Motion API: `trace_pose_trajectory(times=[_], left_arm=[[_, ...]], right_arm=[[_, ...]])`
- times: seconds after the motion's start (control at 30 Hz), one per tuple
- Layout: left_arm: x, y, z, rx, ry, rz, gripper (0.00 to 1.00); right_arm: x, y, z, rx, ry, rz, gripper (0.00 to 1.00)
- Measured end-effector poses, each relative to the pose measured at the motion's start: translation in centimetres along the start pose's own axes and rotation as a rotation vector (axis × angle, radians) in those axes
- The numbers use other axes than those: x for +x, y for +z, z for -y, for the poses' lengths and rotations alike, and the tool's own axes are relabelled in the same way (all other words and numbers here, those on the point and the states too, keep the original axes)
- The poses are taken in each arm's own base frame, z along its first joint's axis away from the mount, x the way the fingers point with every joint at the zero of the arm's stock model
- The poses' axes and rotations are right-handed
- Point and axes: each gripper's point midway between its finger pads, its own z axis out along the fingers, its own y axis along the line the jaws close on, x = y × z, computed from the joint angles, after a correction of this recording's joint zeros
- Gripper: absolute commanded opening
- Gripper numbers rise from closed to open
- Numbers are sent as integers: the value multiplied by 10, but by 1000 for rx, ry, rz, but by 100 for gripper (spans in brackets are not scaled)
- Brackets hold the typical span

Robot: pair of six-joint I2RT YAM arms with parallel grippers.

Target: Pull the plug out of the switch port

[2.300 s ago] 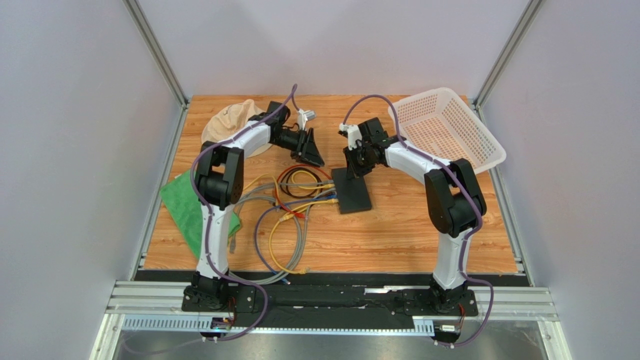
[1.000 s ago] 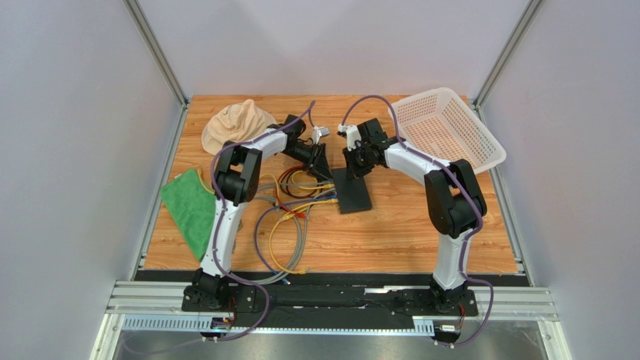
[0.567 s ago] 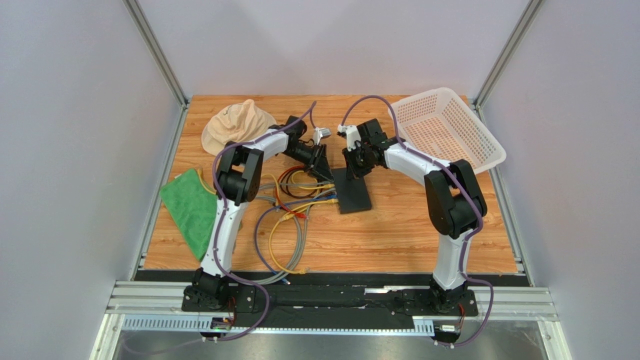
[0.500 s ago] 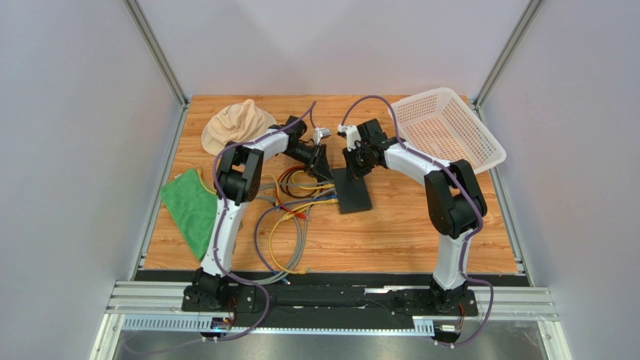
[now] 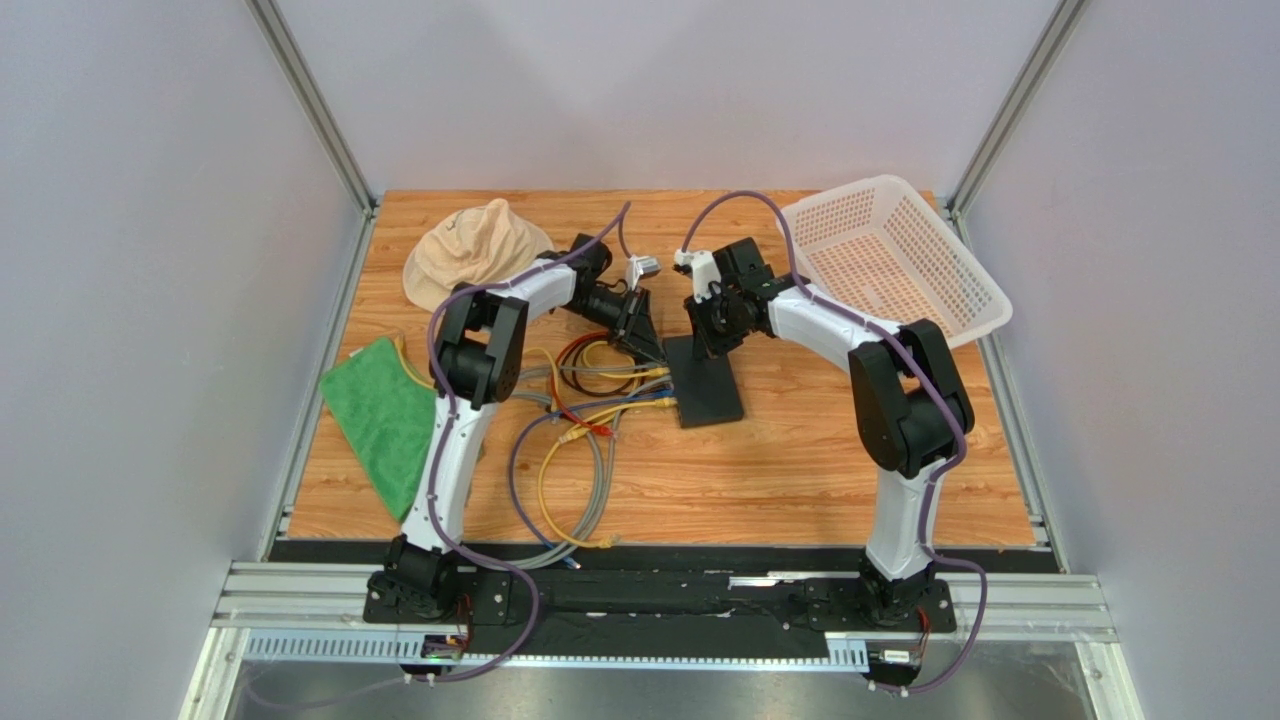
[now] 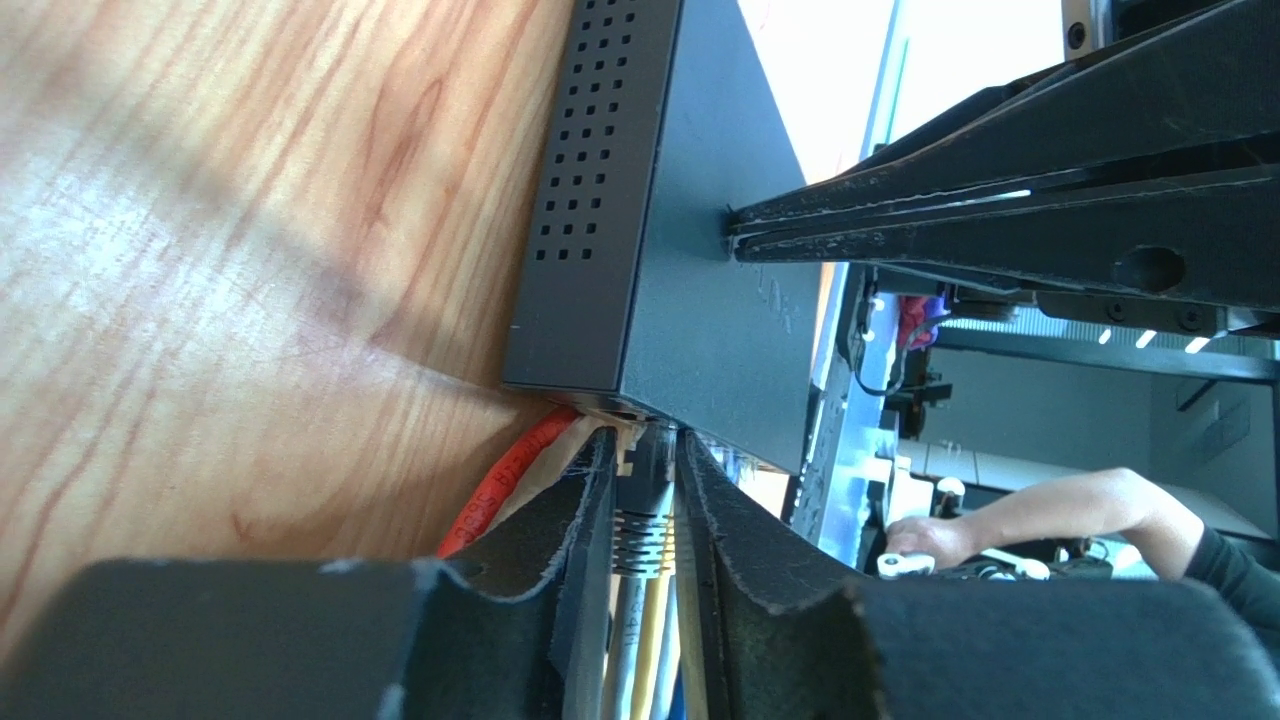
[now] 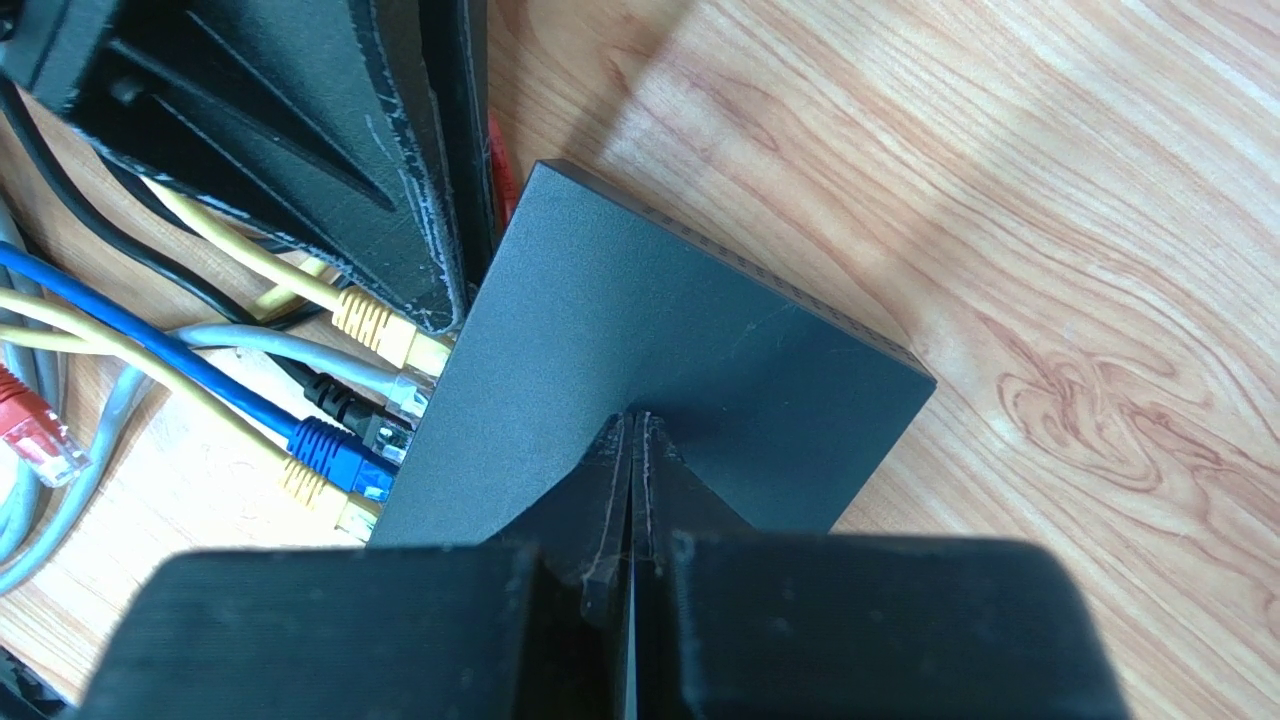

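The flat black switch (image 5: 703,383) lies mid-table with several cables plugged into its left side. In the left wrist view my left gripper (image 6: 646,443) is shut on a grey plug (image 6: 645,503) right at the switch's (image 6: 661,225) port edge; a yellow cable runs beside it. In the right wrist view, yellow (image 7: 376,323), grey (image 7: 398,390), black (image 7: 338,405) and blue (image 7: 331,450) plugs sit in the ports. My right gripper (image 7: 631,423) is shut and empty, its tips pressing on the switch's top (image 7: 706,345). From above, the left gripper (image 5: 639,327) and right gripper (image 5: 706,333) meet at the switch's far end.
A white basket (image 5: 899,255) stands at the back right. A beige cap (image 5: 470,245) lies at the back left and a green cloth (image 5: 383,420) at the left edge. Loops of red, yellow, grey and blue cables (image 5: 579,450) spread left of the switch.
Since 2.3 s ago my left arm swung right and brought its gripper to the switch's port side. Over the last second nothing visibly moved. The right arm stayed still.
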Motion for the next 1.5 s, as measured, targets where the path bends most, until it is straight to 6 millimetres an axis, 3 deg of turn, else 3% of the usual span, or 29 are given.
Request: trace_pose_trajectory(times=[0.03,1.5], left_arm=[[0,0,-1,0,1,-1,0],[2,-3,0,-25,82,-43,0]], right_arm=[[0,0,0,0,0,0,0],[-2,2,-4,15,-43,6,0]])
